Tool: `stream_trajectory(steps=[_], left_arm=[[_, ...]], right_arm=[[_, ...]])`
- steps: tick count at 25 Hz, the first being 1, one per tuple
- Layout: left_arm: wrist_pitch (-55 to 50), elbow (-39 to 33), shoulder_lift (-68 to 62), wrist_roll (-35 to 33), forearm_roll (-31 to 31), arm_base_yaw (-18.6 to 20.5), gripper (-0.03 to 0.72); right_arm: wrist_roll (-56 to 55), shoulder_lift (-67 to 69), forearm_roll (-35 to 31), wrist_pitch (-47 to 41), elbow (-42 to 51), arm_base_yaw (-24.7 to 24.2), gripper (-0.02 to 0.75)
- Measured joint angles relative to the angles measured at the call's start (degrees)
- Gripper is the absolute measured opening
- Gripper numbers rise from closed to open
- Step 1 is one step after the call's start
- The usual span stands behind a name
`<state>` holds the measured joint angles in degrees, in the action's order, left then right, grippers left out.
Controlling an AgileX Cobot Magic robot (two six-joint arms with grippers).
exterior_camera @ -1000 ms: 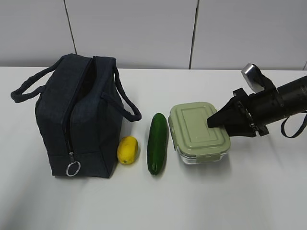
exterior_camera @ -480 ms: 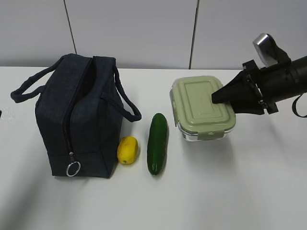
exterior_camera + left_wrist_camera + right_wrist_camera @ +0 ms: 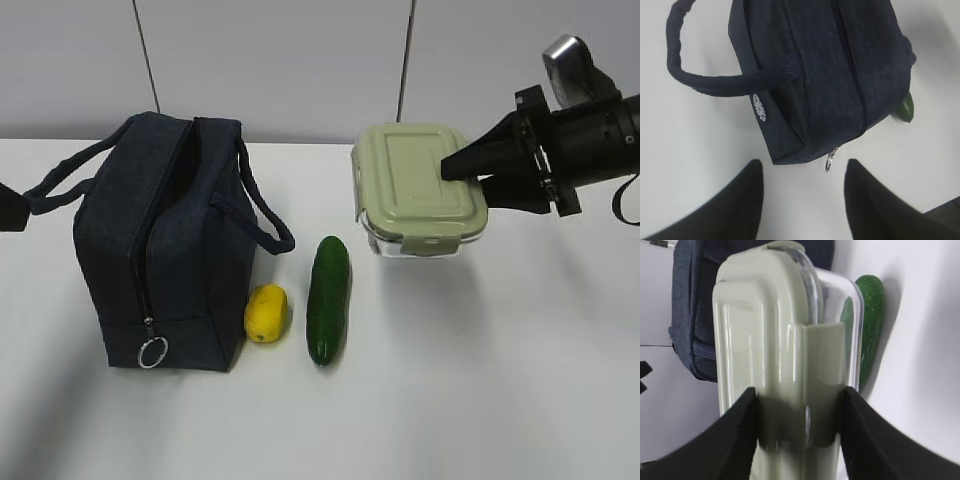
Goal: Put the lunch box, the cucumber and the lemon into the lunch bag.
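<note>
A: Status on the right claw (image 3: 799, 405)?

B: Clamped on the lunch box (image 3: 418, 187). One finger on the green lid, the other under the clear base, grip at the box's right end. Box is in the air, clear of the bench (image 3: 480, 400), lid tilted toward the exterior camera.

A: Left claw (image 3: 802, 192)?

B: Fingers spread, nothing between them. It hangs above the bench off to the left of the lunch bag (image 3: 165, 240). Left wrist view has the bag's silver ring pull (image 3: 829, 162) sitting between the two fingertips' line of sight, not touched. Only a dark sliver of that arm shows at the left edge of the exterior view.

A: Bag state?

B: Upright on the left side of the bench, both loop handles flopped outward. Zipper runs over the top and down the near face, ring pull hanging low on that face. Can't tell from here how far the top is unzipped.

A: Other items?

B: Lemon (image 3: 266, 312) on the bench, touching or nearly touching the bag's front right corner. Cucumber (image 3: 328, 298) lies just right of the lemon, lengthwise front to back, apart from it. Lunch box hangs above and right of the cucumber's far end.
</note>
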<state>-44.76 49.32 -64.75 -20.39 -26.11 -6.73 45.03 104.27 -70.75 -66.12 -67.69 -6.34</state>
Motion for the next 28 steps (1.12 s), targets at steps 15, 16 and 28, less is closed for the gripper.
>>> stream_trajectory(steps=[15,16,28], left_arm=[[1.8,9.0,-10.9,-5.6,-8.7,0.0,0.37],[1.9,10.3,-11.8,-5.9,-8.7,0.0,0.378],[1.2,19.0,-26.9,-6.8,-12.2,0.0,0.375]], right_arm=[[-0.2,-2.5,-11.8,0.1,0.0,7.8,0.361],[0.0,-2.5,-12.7,0.1,0.0,8.4,0.361],[0.4,-2.5,-17.2,0.1,-4.2,13.6,0.36]])
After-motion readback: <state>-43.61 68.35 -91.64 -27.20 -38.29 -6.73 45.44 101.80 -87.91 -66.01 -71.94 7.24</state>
